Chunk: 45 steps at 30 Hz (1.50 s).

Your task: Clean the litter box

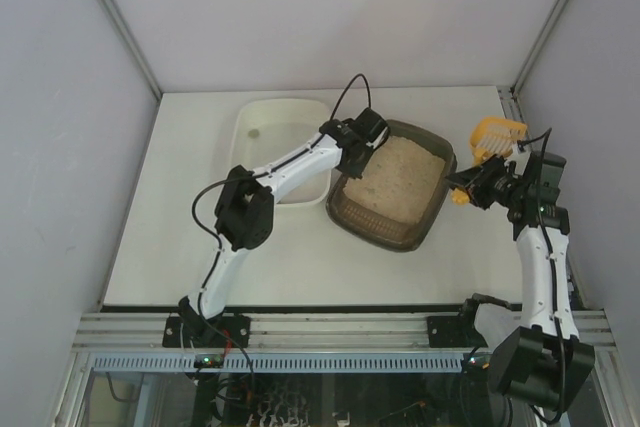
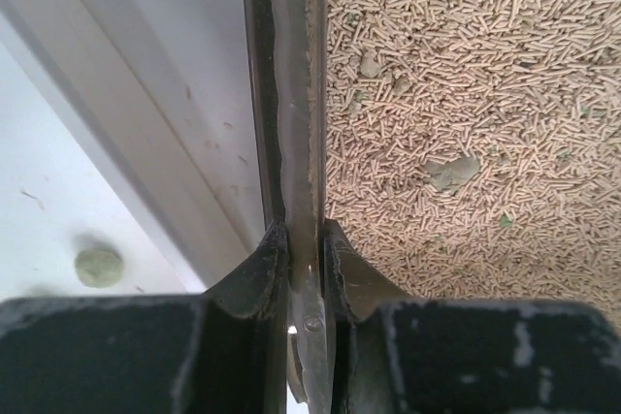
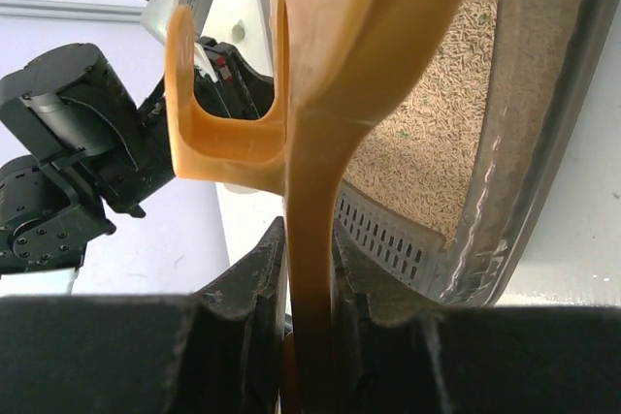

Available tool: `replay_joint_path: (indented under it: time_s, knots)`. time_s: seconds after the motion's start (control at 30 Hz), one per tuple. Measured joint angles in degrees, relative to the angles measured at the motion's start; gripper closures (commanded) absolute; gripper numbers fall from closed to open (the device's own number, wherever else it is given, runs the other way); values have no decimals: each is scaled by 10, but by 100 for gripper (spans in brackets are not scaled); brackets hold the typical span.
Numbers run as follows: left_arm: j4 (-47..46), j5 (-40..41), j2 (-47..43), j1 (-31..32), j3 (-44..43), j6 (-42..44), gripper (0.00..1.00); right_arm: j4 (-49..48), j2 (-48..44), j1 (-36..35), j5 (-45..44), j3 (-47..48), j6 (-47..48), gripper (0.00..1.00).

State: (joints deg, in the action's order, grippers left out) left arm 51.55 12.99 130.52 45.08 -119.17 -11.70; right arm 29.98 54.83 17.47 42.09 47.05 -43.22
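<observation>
The dark brown litter box [image 1: 437,209] sits mid-table with beige litter [image 1: 400,175] heaped toward its far side; its slotted floor shows at the near end. My left gripper [image 1: 362,152] is shut on the box's far-left rim, which runs between my jaws in the left wrist view [image 2: 296,143]. Green and grey clumps [image 2: 451,172] lie in the pellets. My right gripper [image 1: 468,187] is shut on the handle of the yellow slotted scoop [image 1: 497,134], held right of the box. In the right wrist view the handle [image 3: 315,191] stands between my fingers.
A white tub [image 1: 270,122] stands left of the litter box, touching it, with green clumps [image 2: 99,267] on its floor. Grey walls enclose the table on three sides. The left arm [image 3: 68,143] shows beyond the scoop in the right wrist view.
</observation>
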Motion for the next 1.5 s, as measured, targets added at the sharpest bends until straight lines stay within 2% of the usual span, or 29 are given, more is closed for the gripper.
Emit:
replay_joint_path:
  time_s: [0.3,0.43,0.5,0.63,0.7,0.77,0.83,0.9,0.93,1.23,1.37,1.5]
  knots:
    - [-33,53,-4,33,26,137,88,-50,-5,0,50,-40,-14,100]
    - [-32,28,-3,43,20,191,85,-57,-35,-11,56,-55,0,100]
    - [-17,-1,2,47,-1,224,81,-55,-53,-15,54,-57,12,100]
    - [17,-46,26,56,-57,285,64,-36,-77,-19,45,-57,36,100]
    - [23,-51,41,63,-89,308,58,-15,-78,-19,40,-57,41,100]
    - [15,-43,49,69,-110,324,48,13,-78,-19,36,-57,44,100]
    - [2,-32,49,73,-120,334,35,44,-80,-24,35,-57,45,100]
    - [-11,-18,49,75,-129,337,2,75,-87,-33,33,-57,45,100]
    - [-15,-10,49,74,-134,337,0,94,-96,-43,31,-57,44,100]
    - [7,0,36,45,-153,284,0,223,-177,-205,-48,-57,-29,100]
    - [36,-38,-3,9,-128,245,0,265,-158,-259,-78,-57,-65,100]
    - [79,-109,-67,-45,-81,212,0,307,-107,-317,-108,-45,-87,100]
